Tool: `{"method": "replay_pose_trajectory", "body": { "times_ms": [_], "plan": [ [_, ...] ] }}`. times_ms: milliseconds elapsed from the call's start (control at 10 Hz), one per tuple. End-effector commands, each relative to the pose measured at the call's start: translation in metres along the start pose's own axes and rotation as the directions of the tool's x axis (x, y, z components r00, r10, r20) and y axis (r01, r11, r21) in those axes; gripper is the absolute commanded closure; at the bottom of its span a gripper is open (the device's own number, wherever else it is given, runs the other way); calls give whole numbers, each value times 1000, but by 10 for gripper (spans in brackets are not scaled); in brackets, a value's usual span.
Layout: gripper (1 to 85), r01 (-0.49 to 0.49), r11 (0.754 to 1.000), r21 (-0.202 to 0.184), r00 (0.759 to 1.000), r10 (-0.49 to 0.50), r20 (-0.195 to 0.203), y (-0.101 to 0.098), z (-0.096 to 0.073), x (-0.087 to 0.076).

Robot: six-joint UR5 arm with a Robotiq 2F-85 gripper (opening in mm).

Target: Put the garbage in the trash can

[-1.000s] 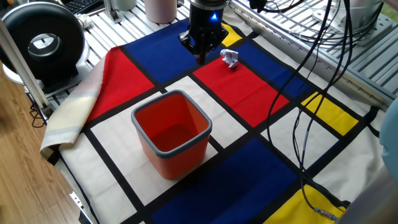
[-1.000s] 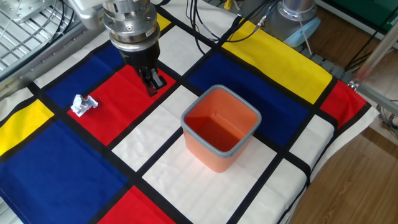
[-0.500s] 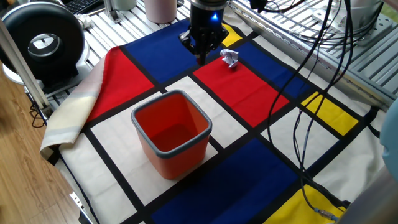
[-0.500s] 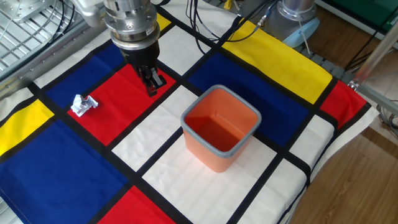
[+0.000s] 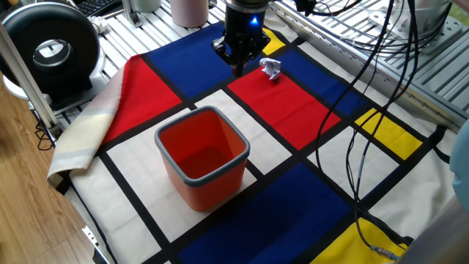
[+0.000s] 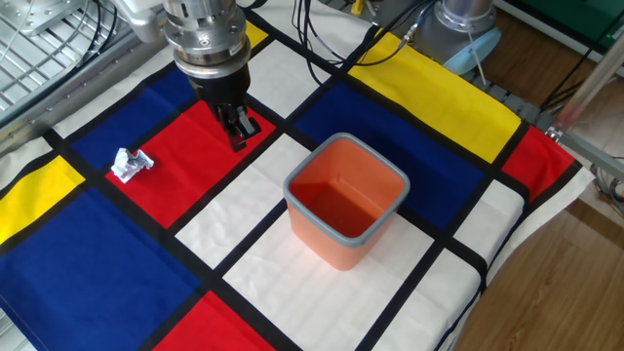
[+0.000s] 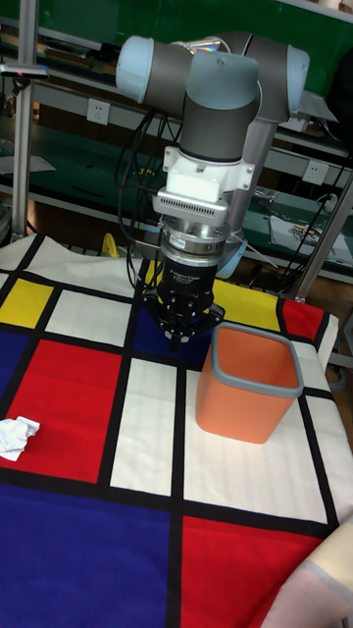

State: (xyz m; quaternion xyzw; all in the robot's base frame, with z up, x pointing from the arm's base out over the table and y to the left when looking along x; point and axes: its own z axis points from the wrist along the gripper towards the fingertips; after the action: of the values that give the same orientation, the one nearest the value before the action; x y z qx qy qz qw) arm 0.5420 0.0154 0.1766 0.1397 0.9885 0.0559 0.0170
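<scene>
The garbage point(image 5: 271, 69) point(image 6: 130, 164) point(image 7: 17, 436) is a small crumpled white wad lying on a red square of the cloth. The trash can point(image 5: 201, 156) point(image 6: 344, 198) point(image 7: 249, 385) is an orange-red bin with a grey rim, upright and empty, on a white square. My gripper point(image 5: 238, 68) point(image 6: 240, 134) point(image 7: 176, 341) hangs well above the cloth between the two, apart from both. Its fingers are pressed together with nothing in them.
A colour-block cloth point(image 5: 315, 205) covers the table. Cables point(image 5: 366, 110) hang over its right side. A black round device point(image 5: 50, 48) and a pale pink cup point(image 5: 190, 10) stand beyond the cloth's far edge. The arm's base point(image 6: 468, 21) is behind the yellow square.
</scene>
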Motion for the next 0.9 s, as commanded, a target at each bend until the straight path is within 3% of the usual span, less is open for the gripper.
{"method": "replay_pose_trajectory", "body": {
  "times_ms": [0,200,300,600,800],
  "plan": [
    [847,-3,1000,-12,1000,3,0,3,-1,0],
    [847,-10,999,-31,1000,10,4,6,-2,0],
    [847,-16,1000,-13,1000,16,-5,6,-4,0],
    [847,-23,999,-32,1000,23,-11,11,-4,1],
    [847,-36,999,-17,999,36,-34,7,-4,7]
  ]
}}
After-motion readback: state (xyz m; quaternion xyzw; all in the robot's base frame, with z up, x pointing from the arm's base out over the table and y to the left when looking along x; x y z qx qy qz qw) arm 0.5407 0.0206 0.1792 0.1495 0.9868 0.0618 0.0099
